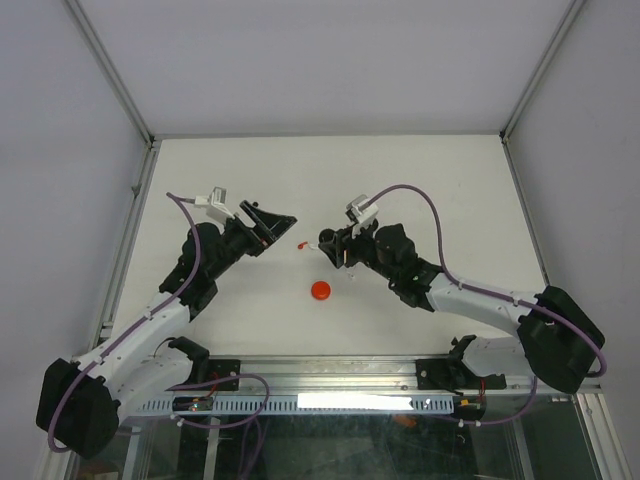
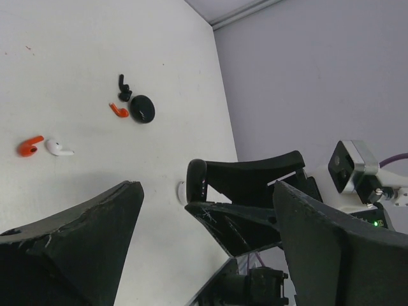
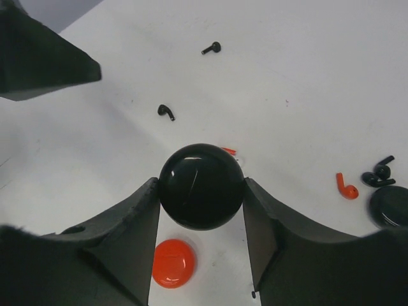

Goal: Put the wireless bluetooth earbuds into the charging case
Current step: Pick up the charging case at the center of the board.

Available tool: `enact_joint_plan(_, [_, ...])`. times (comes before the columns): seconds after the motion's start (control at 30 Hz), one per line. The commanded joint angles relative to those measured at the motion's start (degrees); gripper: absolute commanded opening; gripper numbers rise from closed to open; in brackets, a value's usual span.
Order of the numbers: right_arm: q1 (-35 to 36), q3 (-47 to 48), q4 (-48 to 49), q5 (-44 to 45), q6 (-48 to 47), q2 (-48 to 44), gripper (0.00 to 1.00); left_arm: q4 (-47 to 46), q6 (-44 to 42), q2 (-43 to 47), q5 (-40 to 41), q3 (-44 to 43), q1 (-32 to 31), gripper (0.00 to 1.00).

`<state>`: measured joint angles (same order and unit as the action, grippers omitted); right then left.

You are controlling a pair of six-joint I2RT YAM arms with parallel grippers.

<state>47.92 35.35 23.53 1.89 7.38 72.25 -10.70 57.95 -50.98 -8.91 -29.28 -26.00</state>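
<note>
White table [image 1: 420, 180], grey walls. The right gripper [image 1: 336, 248] clamps a black charging case [image 3: 201, 186] by its sides, seemingly raised off the surface, presumably to present it for loading. The left gripper [image 1: 268, 224] hangs opposite, jaws spread and empty. The earbuds lie loose on the table: a red earbud [image 2: 29, 146] just beside a white earbud [image 2: 58, 148], and black earbuds [image 3: 166, 111] farther off. A red puck [image 3: 173, 262] sits beneath the held case (not blocking, I judge), and a second black puck [image 2: 141, 108] crowds another red bud.

The case [image 3: 201, 186] sits between the right fingers [image 3: 127, 236]. A puck [image 3: 173, 262] lies on the worktop [image 3: 287, 76] near it, buds [image 3: 166, 112] farther off.
</note>
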Motion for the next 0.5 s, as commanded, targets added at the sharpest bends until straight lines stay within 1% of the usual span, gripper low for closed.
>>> enact_joint_plan(0.0, [1.1,-1.1,12.5,-2.0,-0.3,-2.0,0.39,-8.1,2.0,-1.9,4.1,-0.1,-3.9,0.86])
enact_joint_plan(0.13, [1.2,-2.0,15.1,-2.9,0.7,-1.6,0.39,-10.1,1.6,-4.6,4.6,-0.3,-7.0,0.81])
enact_joint_plan(0.33, [1.6,-3.2,18.2,-1.8,2.3,-1.6,0.39,-13.0,1.9,-8.3,7.0,-0.4,-12.5,0.72])
enact_joint_plan(0.47, [1.8,-3.6,19.0,-1.1,2.7,-1.7,0.39,-14.1,1.4,-9.7,8.7,-0.5,-14.4,0.63])
